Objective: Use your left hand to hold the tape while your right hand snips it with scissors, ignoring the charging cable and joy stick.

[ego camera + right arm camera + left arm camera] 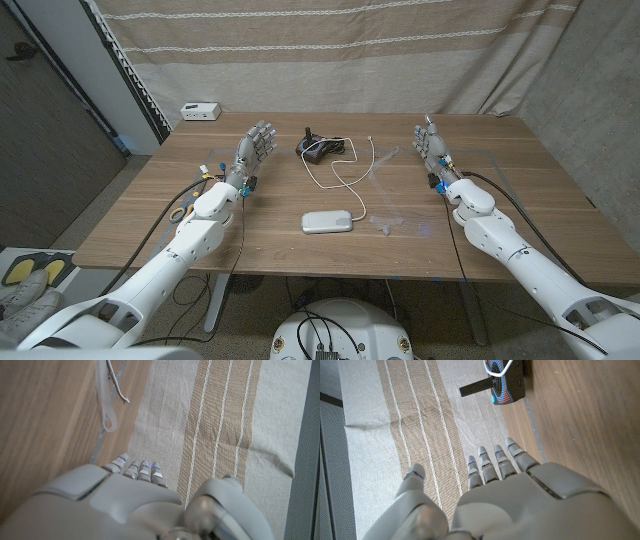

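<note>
Both robot hands, left robot hand (pixel 256 146) and right robot hand (pixel 431 143), empty, fingers apart.

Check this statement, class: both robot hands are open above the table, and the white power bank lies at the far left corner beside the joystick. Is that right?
Not quite. The white power bank lies near the table's front edge, in the middle, well short of the joystick, as the head view shows. Both the left hand and right hand are indeed open.
</note>
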{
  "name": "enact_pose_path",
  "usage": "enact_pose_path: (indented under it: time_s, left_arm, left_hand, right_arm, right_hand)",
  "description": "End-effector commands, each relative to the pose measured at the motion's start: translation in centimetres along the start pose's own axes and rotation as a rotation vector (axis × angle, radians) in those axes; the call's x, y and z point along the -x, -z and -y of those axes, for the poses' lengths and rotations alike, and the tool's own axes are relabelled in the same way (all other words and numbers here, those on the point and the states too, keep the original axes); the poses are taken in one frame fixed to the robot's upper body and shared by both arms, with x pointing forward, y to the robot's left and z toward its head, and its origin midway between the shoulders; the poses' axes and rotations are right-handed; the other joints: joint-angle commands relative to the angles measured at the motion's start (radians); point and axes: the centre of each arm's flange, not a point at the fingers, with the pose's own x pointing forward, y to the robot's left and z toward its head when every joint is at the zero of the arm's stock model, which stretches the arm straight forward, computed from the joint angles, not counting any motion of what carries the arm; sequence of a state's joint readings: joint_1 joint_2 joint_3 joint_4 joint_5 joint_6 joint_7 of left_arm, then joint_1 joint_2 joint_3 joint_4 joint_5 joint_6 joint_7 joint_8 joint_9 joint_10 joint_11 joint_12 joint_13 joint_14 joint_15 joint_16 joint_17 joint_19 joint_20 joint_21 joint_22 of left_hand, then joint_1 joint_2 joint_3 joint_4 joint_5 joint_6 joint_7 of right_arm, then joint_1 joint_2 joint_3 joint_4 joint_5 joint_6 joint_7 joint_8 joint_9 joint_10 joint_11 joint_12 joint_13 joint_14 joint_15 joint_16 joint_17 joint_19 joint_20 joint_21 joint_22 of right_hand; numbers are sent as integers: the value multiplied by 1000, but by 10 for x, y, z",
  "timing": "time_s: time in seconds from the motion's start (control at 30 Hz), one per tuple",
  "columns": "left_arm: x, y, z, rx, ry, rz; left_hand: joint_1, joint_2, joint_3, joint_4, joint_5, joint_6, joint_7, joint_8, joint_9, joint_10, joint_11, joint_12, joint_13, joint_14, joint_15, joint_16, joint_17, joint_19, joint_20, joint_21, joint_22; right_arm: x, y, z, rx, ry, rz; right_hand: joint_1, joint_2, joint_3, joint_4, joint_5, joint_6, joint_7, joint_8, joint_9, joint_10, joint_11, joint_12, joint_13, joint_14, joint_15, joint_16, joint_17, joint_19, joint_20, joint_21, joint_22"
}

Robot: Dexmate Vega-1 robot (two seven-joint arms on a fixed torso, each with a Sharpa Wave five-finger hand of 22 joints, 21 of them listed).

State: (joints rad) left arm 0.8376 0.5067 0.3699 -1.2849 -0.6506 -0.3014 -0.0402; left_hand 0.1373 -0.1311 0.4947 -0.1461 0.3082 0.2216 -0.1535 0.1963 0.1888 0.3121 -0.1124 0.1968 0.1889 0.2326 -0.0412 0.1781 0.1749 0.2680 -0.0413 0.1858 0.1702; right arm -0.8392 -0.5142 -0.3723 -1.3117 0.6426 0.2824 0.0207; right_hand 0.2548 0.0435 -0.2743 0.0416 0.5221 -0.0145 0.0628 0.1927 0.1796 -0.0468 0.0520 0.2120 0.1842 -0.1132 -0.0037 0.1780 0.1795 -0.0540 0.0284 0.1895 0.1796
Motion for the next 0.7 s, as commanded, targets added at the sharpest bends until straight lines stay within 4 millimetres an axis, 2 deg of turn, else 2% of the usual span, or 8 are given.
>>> enact_pose_path:
  time_s: [0.03, 0.7]
  left_arm:
    - [4, 1, -6, 3, -5, 4]
    - [14, -12, -12, -60, -23, 41]
  left_hand:
    - [-3, -11, 5, 1, 5, 8, 1, 5, 1, 12, 5, 7, 3, 9, -96, 7, 2, 8, -44, 5, 5]
    - [-2, -10, 3, 1, 6, 21, -1, 8, 1, 20, 5, 10, 3, 9, -96, 7, 2, 6, -40, 5, 5]
  right_arm:
    - [0, -2, -4, 4, -1, -7]
    - [4, -5, -7, 20, -10, -11]
  right_hand:
    - [8, 0, -6, -1, 5, -3, 8, 5, 4, -8, -1, 4, 3, -7, -1, 6, 3, -10, -1, 7, 2]
    - [11, 2, -7, -3, 7, -3, 10, 3, 4, -8, 5, 4, 3, -12, 1, 5, 2, -17, -4, 5, 2]
